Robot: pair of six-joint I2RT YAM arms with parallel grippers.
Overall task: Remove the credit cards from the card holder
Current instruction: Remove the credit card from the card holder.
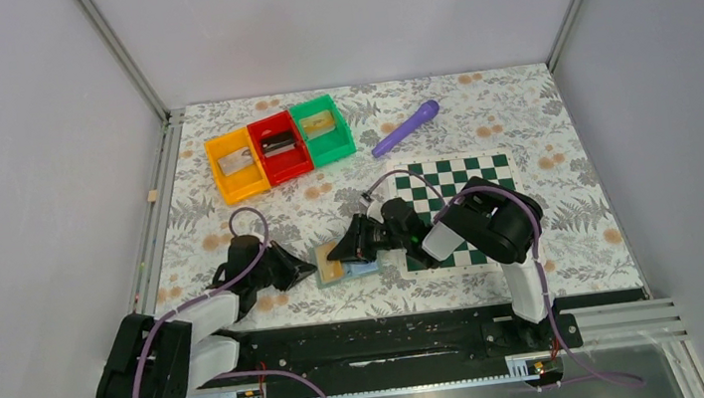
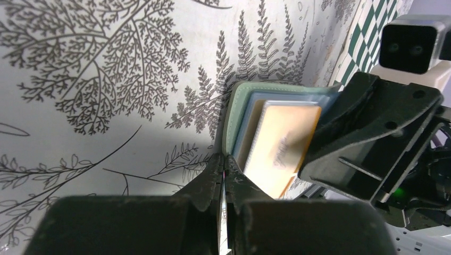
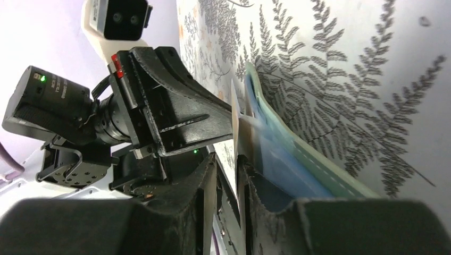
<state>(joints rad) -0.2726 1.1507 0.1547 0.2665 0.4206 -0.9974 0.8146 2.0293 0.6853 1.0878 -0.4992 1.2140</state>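
Note:
The card holder [image 1: 364, 269] lies spread on the floral table between my two grippers, with light-blue panels and a teal edge [image 2: 239, 106]. A tan credit card [image 1: 330, 268] rests on its left panel [image 2: 282, 149]. My left gripper [image 1: 308, 267] is shut, its tips [image 2: 224, 158] pinching the holder's left edge. My right gripper [image 1: 339, 253] reaches in from the right. Its jaws [image 3: 227, 159] stand a narrow gap apart around the card's edge [image 3: 234, 122], and the card lies against one finger. The holder's blue panel [image 3: 298, 159] lies just beyond.
Orange [image 1: 236, 164], red [image 1: 279, 147] and green [image 1: 322, 129] bins stand at the back left, each with something inside. A purple stick [image 1: 406, 128] lies at the back centre. The green-and-white chessboard [image 1: 456, 177] lies on the right, partly under my right arm.

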